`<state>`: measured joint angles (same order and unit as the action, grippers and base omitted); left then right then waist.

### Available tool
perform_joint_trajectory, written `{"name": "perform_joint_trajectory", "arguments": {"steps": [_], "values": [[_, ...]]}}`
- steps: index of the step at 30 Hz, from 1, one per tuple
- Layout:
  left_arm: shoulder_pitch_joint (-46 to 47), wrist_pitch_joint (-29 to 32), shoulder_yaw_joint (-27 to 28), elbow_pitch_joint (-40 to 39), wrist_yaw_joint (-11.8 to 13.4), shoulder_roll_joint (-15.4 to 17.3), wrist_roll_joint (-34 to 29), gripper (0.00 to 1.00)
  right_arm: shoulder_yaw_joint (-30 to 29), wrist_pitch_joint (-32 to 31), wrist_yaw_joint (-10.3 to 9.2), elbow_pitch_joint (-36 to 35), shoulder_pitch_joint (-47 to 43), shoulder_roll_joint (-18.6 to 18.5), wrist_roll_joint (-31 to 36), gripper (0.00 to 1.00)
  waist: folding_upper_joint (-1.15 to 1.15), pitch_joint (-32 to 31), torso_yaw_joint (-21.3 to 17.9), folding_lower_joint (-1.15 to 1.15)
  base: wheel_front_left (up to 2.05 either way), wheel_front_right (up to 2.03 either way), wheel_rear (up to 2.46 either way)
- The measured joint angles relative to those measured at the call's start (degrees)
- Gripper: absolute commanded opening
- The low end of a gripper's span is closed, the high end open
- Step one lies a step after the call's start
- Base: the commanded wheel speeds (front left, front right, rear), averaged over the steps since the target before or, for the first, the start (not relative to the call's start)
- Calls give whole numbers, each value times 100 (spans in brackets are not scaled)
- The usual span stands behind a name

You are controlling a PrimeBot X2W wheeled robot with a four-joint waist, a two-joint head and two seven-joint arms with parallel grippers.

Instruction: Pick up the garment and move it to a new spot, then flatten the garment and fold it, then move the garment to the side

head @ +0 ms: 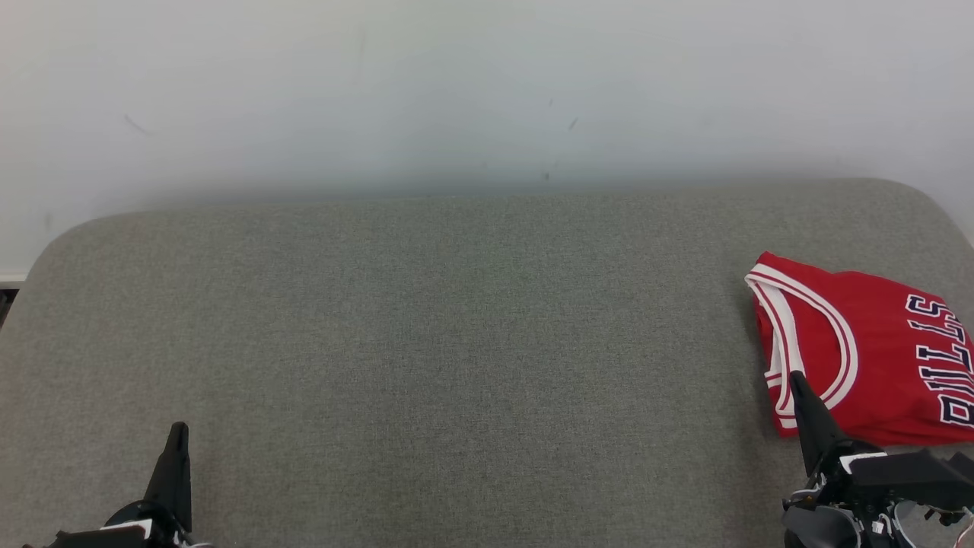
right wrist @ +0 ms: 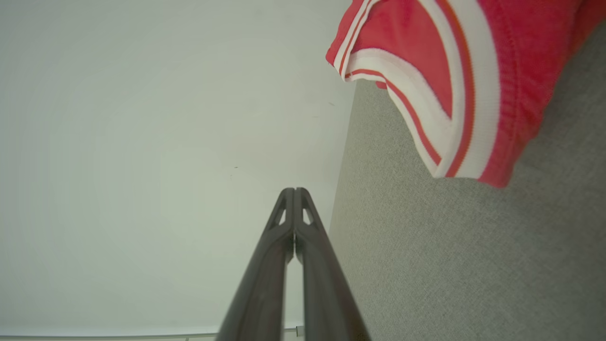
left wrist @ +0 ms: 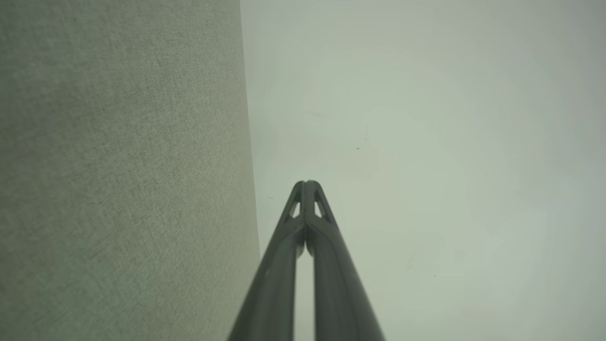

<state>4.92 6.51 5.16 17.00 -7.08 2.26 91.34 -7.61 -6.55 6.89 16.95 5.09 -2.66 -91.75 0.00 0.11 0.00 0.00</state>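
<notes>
Red jersey (head: 883, 358), folded, at right edge of grey fabric counter (head: 456, 342). Lies ungripped; left pincer (head: 179, 428) clenched, empty, low left; right pincer (head: 794, 375) clenched, empty, just beside jersey.

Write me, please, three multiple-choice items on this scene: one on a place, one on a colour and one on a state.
1. Where on the grey surface does the jersey lie?
A) at its left end
B) in its middle
C) at its right end

2. What colour is the jersey's main cloth?
A) red
B) blue
C) green

3. How do the left gripper and right gripper stand?
A) both open
B) both shut, empty
C) both shut on the jersey

1 C: the head view shows it by the right edge.
2 A: the cloth is plainly red.
3 B: in each wrist view the fingertips meet with nothing between.
</notes>
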Motion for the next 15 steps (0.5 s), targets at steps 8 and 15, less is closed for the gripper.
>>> {"name": "perform_joint_trajectory", "arguments": {"steps": [8,15], "values": [[0,0,0,1,0,0,0,0,0,0,0,0,0,0,0,0,0,0,0,0,0,0,0],[0,0,0,1,0,0,0,0,0,0,0,-1,0,0,0,0,0,0,0,0,0,0,0]]}}
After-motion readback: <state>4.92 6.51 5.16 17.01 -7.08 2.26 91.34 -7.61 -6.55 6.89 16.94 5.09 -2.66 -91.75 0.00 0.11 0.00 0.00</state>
